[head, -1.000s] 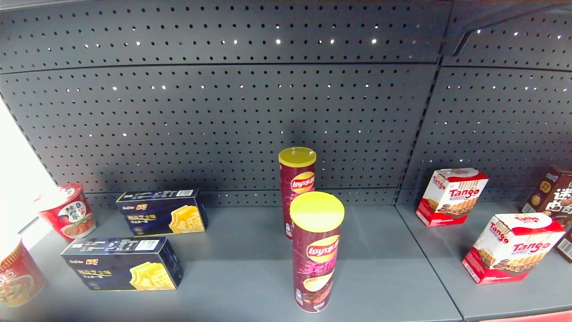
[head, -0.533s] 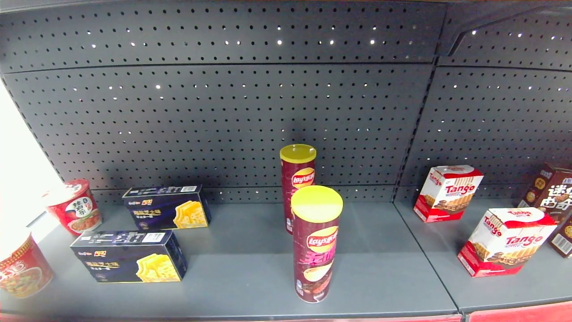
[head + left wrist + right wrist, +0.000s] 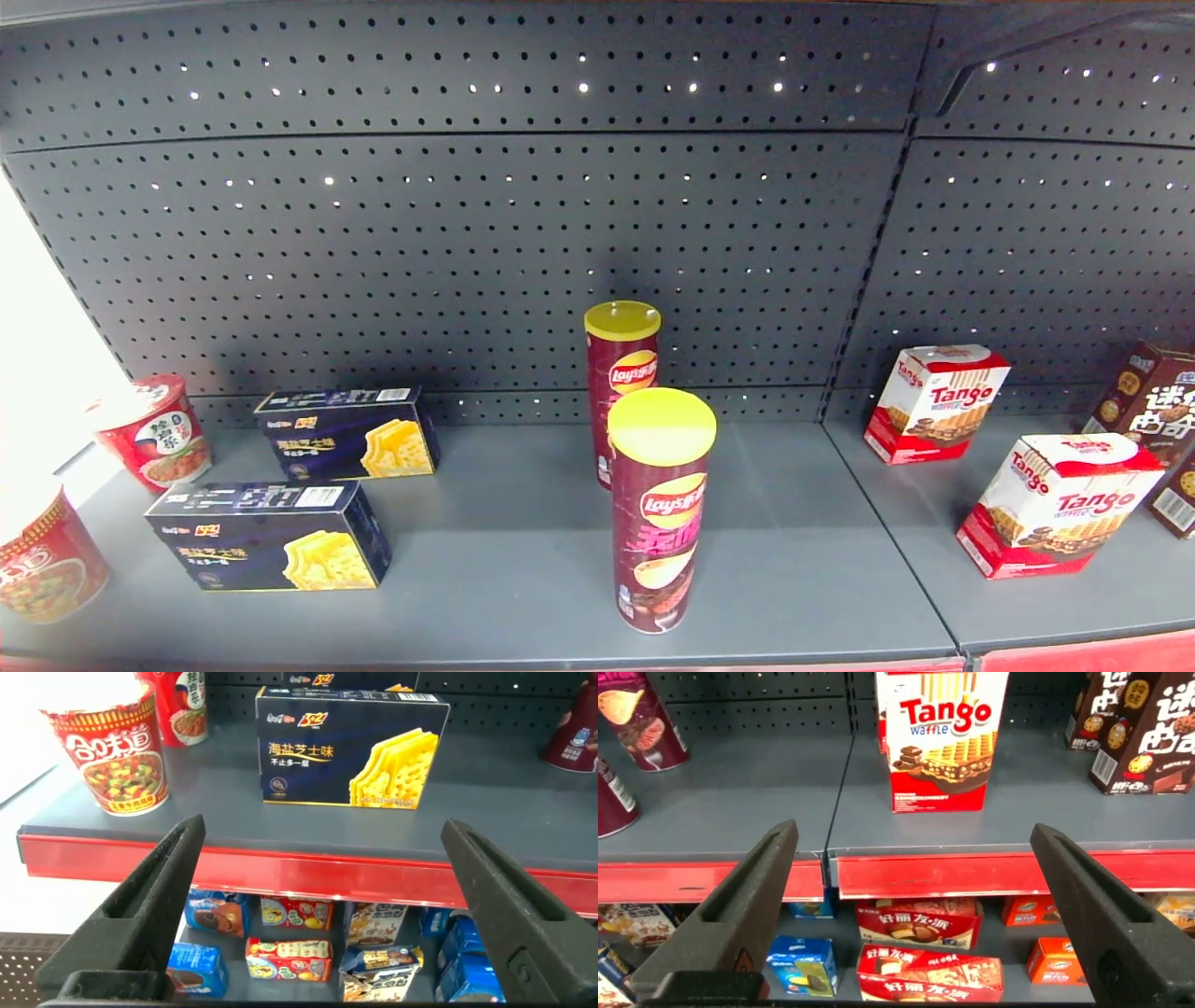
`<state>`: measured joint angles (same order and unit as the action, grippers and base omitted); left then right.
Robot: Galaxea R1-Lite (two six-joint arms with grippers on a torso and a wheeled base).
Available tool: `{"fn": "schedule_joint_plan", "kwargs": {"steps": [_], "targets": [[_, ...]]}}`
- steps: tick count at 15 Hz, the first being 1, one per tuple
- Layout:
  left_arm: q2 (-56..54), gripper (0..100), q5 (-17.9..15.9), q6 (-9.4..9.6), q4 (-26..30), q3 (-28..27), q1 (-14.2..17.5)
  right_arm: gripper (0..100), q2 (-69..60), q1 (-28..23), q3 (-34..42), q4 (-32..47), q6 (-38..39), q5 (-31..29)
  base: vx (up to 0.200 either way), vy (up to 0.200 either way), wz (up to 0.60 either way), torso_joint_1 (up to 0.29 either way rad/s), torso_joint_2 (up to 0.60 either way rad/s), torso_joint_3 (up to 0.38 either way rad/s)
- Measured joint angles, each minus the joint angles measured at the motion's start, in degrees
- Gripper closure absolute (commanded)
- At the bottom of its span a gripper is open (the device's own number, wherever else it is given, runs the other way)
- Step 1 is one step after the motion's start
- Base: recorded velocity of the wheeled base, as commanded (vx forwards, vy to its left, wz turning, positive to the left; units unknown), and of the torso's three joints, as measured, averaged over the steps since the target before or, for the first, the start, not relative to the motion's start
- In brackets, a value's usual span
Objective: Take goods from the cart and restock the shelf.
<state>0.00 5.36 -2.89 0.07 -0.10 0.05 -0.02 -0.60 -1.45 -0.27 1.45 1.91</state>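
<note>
The grey shelf (image 3: 504, 551) holds two upright chip cans with yellow lids, one in front (image 3: 659, 509) and one behind (image 3: 623, 378). Left of them lie two navy cracker boxes (image 3: 271, 537) and two red noodle cups (image 3: 154, 431). To the right stand two red-and-white wafer boxes (image 3: 1060, 509). My left gripper (image 3: 322, 826) is open and empty, below and in front of the shelf edge, facing a navy box (image 3: 350, 747) and a noodle cup (image 3: 117, 751). My right gripper (image 3: 913, 829) is open and empty too, facing a wafer box (image 3: 941, 737).
A red price strip (image 3: 308, 870) runs along the shelf's front edge. Brown snack boxes (image 3: 1158, 411) stand at the far right. A lower shelf (image 3: 924, 952) under the strip is packed with boxed goods. Perforated back panels (image 3: 467, 243) close the rear.
The head camera shifted between the earliest frame and now, so the whole picture sits a little differently. None of the goods on the shelf moved.
</note>
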Motion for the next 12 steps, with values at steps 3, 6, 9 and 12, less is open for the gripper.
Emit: {"fn": "schedule_joint_plan", "kwargs": {"steps": [3, 6, 9, 12], "targets": [[0.0, 0, 0.0, 0.02, 0.0, 0.0, 0.0, 0, 0.0, 0.0, 0.0, -0.1, 0.4, -0.5, 0.0, 0.0, 0.0, 0.0, 0.0, 0.0], [0.0, 0, 0.0, 0.02, 0.0, 0.0, 0.0, 0, 0.6, 0.5, -6.9, 3.8, 0.3, 0.9, 0.0, 0.0, 0.0, 0.0, 0.0, 0.0], [0.0, 0, -0.1, 0.05, 0.0, 0.0, 0.0, 0, 1.9, 2.5, -16.0, 13.0, -2.1, 11.0, 0.0, 0.0, 0.0, 0.0, 0.0, 0.0], [0.0, 0, 0.0, 0.07, 0.0, 0.0, 0.0, 0, 2.4, 3.8, -18.2, 13.2, -2.6, 14.3, 0.0, 0.0, 0.0, 0.0, 0.0, 0.0]]}}
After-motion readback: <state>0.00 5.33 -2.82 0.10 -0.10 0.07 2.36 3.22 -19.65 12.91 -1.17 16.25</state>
